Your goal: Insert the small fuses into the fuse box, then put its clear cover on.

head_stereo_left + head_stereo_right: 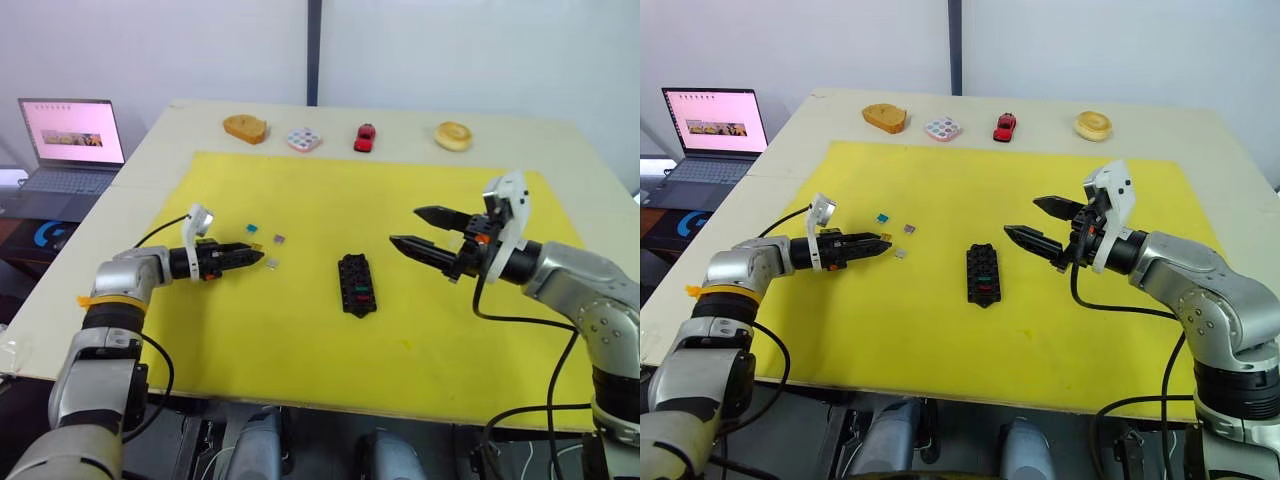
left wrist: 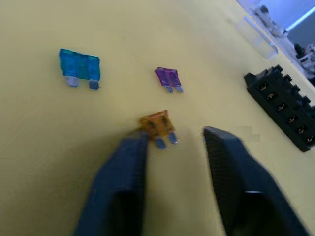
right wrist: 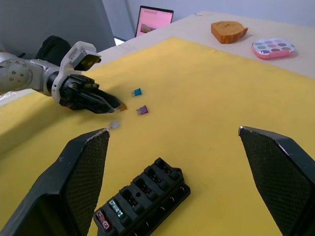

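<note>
Big yellow mat (image 1: 300,340) has loads of bare room toward its near edge. The fuse box (image 1: 357,284) sits mid-mat, a green and a red fuse already slotted in. Right gripper (image 1: 418,230) hovers just beside it, fingers spread wide. Left gripper (image 2: 173,142) is spread slightly around the amber fuse (image 2: 157,125); teal fuse (image 2: 78,66), purple fuse (image 2: 168,77) and grey fuse (image 3: 114,125) lie loose nearby.

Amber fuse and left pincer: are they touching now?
Touching. In the left wrist view, one finger of the left pincer meets the edge of the amber fuse; the other finger stands apart from it.
</note>
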`<state>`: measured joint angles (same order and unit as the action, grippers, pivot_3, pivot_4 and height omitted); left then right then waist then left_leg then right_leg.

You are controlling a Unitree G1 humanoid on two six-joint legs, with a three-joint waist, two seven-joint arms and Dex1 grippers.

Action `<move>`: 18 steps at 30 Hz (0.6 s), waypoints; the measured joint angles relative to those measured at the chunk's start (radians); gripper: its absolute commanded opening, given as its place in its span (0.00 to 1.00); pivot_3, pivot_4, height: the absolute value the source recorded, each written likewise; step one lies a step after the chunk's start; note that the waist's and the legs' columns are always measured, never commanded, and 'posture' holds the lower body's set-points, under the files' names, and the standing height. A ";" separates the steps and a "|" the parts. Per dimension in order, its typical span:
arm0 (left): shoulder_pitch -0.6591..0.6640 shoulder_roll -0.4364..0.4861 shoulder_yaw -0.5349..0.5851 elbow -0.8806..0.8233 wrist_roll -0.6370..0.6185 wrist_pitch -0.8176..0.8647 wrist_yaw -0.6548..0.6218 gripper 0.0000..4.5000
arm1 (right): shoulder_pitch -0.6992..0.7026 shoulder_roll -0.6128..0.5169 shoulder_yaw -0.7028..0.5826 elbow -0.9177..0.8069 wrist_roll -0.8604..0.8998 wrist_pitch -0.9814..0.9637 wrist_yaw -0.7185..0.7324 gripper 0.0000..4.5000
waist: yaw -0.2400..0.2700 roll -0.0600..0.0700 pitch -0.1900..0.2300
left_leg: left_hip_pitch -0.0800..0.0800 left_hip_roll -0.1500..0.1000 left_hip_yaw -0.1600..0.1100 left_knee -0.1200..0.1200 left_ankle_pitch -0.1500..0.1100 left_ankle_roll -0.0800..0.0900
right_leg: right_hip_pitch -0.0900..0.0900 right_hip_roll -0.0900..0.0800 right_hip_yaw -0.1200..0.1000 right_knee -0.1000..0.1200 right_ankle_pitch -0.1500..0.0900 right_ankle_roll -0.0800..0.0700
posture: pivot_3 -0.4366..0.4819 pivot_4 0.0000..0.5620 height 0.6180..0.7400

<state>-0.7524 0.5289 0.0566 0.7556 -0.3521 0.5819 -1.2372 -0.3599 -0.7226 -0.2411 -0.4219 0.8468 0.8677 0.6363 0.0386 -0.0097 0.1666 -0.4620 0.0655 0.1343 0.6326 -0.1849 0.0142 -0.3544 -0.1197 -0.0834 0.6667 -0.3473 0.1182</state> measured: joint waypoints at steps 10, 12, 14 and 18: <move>-0.003 -0.030 0.038 0.023 -0.011 0.015 0.009 0.01 | 0.011 0.000 -0.001 -0.009 0.002 0.000 -0.025 1.00 | 0.001 0.000 0.000 | 0.000 0.000 0.000 0.000 -0.001 0.001 | 0.000 0.000 0.000 0.000 0.000 0.000 | 0.48 0.27 1.00; 0.005 -0.028 0.049 0.012 -0.018 0.022 0.010 0.01 | 0.012 0.000 -0.001 -0.009 0.002 0.000 -0.026 1.00 | 0.000 0.000 0.000 | 0.000 0.000 0.000 0.000 -0.001 0.001 | 0.000 0.000 0.000 0.000 0.000 0.000 | 0.48 0.27 1.00; 0.024 -0.028 0.066 -0.013 -0.033 0.027 0.004 0.01 | 0.014 0.000 -0.001 -0.009 0.004 0.000 -0.026 1.00 | -0.001 0.000 0.000 | 0.000 0.000 0.000 0.000 -0.001 0.001 | 0.000 0.000 0.000 0.000 0.000 0.000 | 0.48 0.27 1.00; 0.064 -0.015 0.080 -0.100 -0.077 0.077 -0.024 0.01 | 0.008 0.000 0.000 -0.011 0.034 0.015 -0.030 1.00 | -0.005 0.000 0.000 | -0.001 0.000 0.000 -0.001 0.000 0.000 | 0.000 0.000 0.000 0.000 0.000 0.000 | 0.48 0.27 1.00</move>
<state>-0.6881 0.5143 0.1361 0.6555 -0.4295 0.6591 -1.2608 -0.3516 -0.7225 -0.2415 -0.4326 0.8807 0.8829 0.6067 0.0332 -0.0101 0.1669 -0.4630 0.0659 0.1343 0.6320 -0.1848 0.0142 -0.3539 -0.1196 -0.0834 0.6670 -0.3471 0.1185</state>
